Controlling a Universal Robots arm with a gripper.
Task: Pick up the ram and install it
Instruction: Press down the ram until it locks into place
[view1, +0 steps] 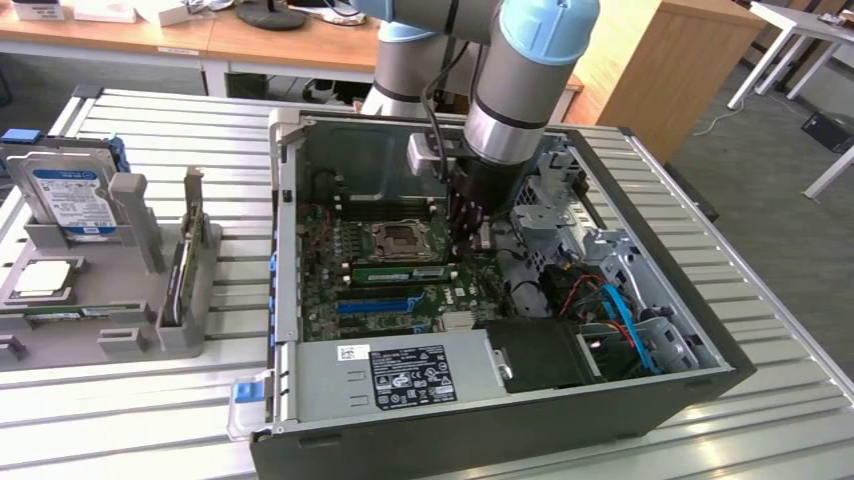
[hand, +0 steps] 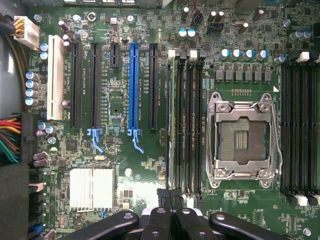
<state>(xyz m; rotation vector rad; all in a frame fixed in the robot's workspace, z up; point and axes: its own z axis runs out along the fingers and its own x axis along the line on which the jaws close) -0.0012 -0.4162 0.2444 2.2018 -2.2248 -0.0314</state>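
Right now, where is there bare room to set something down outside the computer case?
Bare slatted table lies along the computer case on the exterior view's right, and in front near the grey fixture tray. That tray, with the hard drive, is crowded.

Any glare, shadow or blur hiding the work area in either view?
Exterior view: even room light, the arm shading the case interior beneath it. Wrist view: motherboard sharp, with a bright glare patch between the white heatsink and the claw, slight shine on the CPU socket frame; the dark claw sits close and looks soft.

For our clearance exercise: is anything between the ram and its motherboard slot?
Nothing visible. The ram stands edge-on in a slot beside the CPU socket, with the shut gripper at one end.
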